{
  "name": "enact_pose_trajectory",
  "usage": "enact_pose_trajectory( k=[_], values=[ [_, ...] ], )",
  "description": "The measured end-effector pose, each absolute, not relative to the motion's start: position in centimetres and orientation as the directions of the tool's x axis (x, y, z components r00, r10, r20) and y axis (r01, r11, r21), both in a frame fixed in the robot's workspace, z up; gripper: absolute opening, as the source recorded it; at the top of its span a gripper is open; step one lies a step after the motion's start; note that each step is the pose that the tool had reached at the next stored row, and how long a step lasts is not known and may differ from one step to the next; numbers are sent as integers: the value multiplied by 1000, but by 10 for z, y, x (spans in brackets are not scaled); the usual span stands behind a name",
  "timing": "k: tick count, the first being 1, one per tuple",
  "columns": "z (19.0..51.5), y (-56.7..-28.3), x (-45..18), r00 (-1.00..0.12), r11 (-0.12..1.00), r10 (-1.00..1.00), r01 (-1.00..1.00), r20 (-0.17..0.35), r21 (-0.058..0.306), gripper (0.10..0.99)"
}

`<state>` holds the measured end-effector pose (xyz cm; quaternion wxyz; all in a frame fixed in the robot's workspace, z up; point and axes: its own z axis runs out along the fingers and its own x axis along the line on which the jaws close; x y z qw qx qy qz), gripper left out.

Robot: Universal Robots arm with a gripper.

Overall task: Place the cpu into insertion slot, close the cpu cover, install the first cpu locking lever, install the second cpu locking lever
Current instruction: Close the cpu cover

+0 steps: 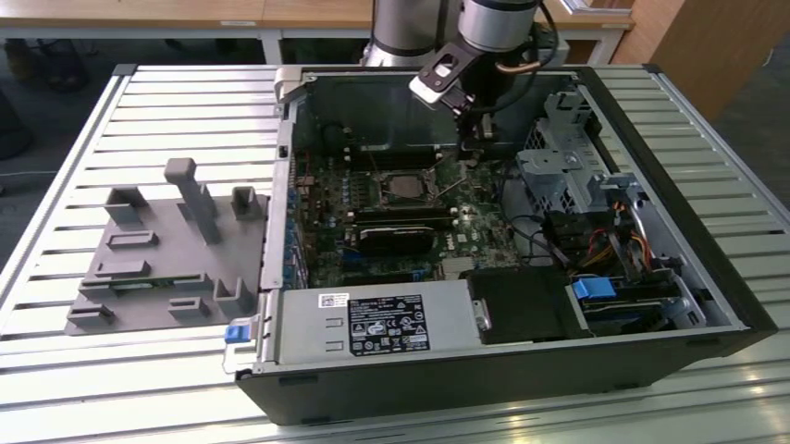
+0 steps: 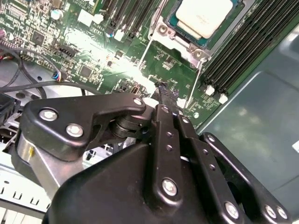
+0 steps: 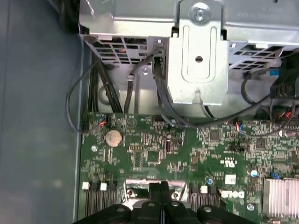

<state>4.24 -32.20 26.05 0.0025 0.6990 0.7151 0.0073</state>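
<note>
Starting with the exterior view: finds the gripper point(image 1: 473, 143) low over the motherboard point(image 1: 487, 231), just beside the insertion slot point(image 1: 377, 188) on that view's right, between it and the drive cage point(image 1: 556, 171). Turning to the second wrist view: shows the cpu point(image 2: 203, 16) seated in the slot, ahead of fingertips point(image 2: 164, 105) pressed together with nothing seen between them, nearest a thin locking lever point(image 2: 195, 85) lying lengthwise toward the socket's corner. Ending with the first wrist view: puts the tips at the slot's silvery edge, cables point(image 3: 163, 107) and cage well beyond, likely no obstacle
</note>
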Motion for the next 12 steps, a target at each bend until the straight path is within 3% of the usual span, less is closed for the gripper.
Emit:
enact_pose_trajectory(
  k=[12],
  values=[
    [255, -321, 52, -29, 29, 1000, 999, 6, 45, 110]
  ],
)
